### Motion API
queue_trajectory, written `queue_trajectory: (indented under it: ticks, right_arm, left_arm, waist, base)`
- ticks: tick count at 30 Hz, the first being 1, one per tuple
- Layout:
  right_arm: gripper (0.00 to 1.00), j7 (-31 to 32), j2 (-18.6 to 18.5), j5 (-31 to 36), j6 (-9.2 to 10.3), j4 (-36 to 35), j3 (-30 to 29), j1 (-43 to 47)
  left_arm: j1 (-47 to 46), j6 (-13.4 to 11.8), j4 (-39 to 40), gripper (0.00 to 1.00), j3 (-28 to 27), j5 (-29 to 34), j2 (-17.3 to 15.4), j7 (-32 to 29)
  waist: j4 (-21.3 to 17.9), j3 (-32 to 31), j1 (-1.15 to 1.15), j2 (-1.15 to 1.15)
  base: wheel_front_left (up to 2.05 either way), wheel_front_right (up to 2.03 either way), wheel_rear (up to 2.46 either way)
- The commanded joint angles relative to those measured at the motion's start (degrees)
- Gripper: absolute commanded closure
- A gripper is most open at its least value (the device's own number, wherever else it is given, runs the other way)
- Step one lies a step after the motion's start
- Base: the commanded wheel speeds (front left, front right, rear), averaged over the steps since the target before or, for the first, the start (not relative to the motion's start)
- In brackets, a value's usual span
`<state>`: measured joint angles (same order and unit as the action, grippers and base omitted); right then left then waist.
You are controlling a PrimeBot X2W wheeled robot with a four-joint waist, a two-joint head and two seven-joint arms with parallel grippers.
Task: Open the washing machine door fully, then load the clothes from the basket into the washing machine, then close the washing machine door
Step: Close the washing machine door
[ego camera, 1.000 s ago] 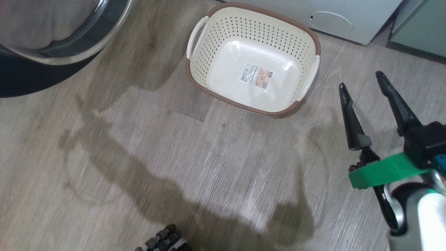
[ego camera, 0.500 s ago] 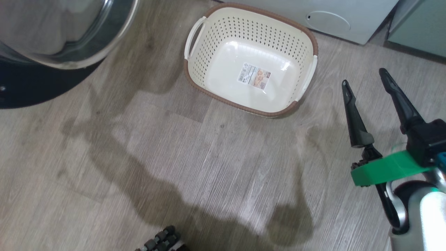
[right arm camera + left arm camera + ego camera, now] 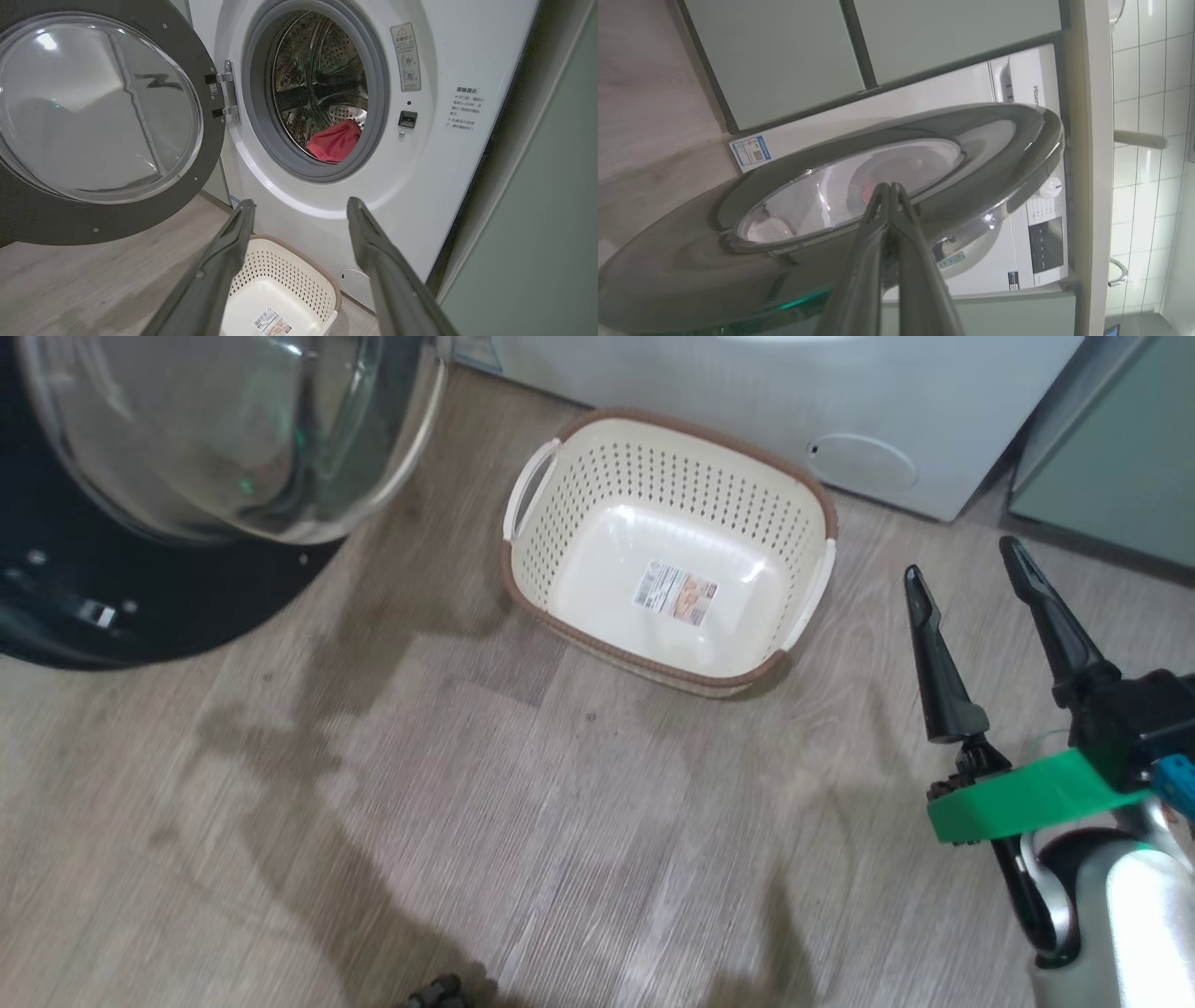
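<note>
The washing machine door (image 3: 46, 219) stands swung open to the left of the drum, and its glass bowl (image 3: 187, 429) shows at the head view's upper left. The clothes (image 3: 334, 140), a red bundle, lie inside the steel drum of the washing machine (image 3: 444, 154). On the floor in front of the machine, the basket (image 3: 607, 579) holds nothing but its label. My right gripper (image 3: 962, 560) hangs open right of the basket, nothing between its fingers. My left gripper (image 3: 889, 186) is shut, its tips in front of the door's outer face (image 3: 999, 140); whether they touch it I cannot tell.
Pale green cabinets (image 3: 1111, 457) flank the machine on the right and also stand behind the door (image 3: 784, 56). A round flap (image 3: 859, 462) sits low on the machine front. Wood-look floor (image 3: 560, 821) spreads open before the basket. A dark ridged part (image 3: 439, 994) pokes in at the bottom edge.
The head camera has tilted up, so basket, door and floor sit lower in the picture and more of the machine front shows. My right gripper stays open in the same pose.
</note>
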<state>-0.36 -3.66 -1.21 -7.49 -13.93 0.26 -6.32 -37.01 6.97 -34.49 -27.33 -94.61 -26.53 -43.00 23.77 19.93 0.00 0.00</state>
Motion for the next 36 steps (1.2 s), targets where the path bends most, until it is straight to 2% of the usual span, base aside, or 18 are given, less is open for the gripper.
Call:
queue_trajectory:
  ticks: [1,9,17,22,36]
  right_arm:
    - [0.0,-0.46,0.6,-0.35,0.0,-1.75,1.6,0.18]
    - [0.0,-3.32,0.76,-3.07,0.0,0.29,1.52,0.5]
    - [0.0,-5.99,0.78,-5.77,0.0,2.07,1.37,0.89]
    - [0.0,-7.73,0.78,-7.21,0.0,2.99,1.59,0.87]
    - [0.0,-12.84,0.78,-11.75,0.0,5.83,3.01,-0.34]
  left_arm:
    - [0.2,0.51,2.43,1.0,-0.94,-0.29,-3.09,-0.84]
    - [5.63,0.51,11.65,1.0,1.27,-0.7,0.89,-6.24]
    - [9.09,0.51,18.33,1.0,3.05,-1.61,3.07,-10.54]
    - [9.17,0.26,20.74,1.0,3.89,-1.99,3.28,-12.07]
    - [4.32,-3.98,27.36,1.0,5.3,-2.93,1.31,-14.57]
  waist:
    - [-0.29,-0.59,0.0,0.0]
    - [-3.22,-2.87,0.0,0.0]
    - [-8.66,-3.83,0.0,0.0]
    - [-13.46,-3.56,0.0,0.0]
    - [-28.62,2.05,0.0,0.0]
  base:
    - [0.0,0.0,0.0]
    - [0.0,0.0,0.0]
    - [0.0,0.0,0.0]
    - [0.0,0.0,0.0]
    - [0.0,0.0,0.0]
